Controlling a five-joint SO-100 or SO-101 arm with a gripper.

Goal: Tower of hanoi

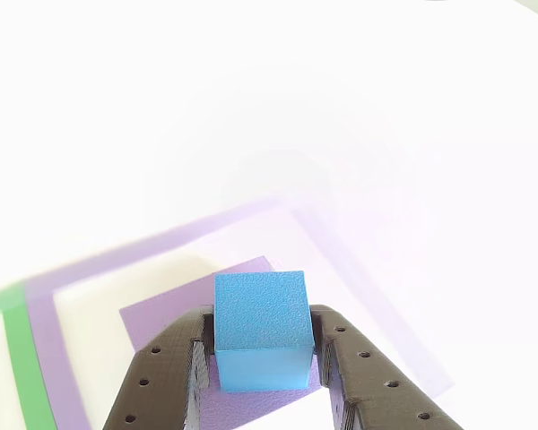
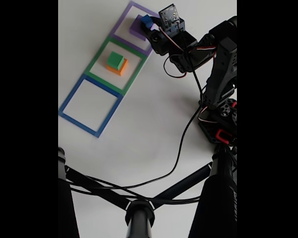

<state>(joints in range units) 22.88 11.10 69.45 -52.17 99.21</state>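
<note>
Jaws [image 1: 265, 345] pinch the blue cube [image 1: 260, 313] directly over the purple block [image 1: 175, 313], turned at an angle to it; green block [image 2: 115, 60] sits on orange [image 2: 120, 69].

arm [image 2: 216, 74]: reached out, bent at elbow | end effector [image 1: 262, 354]: fingers clamped on both sides of a held object
</note>
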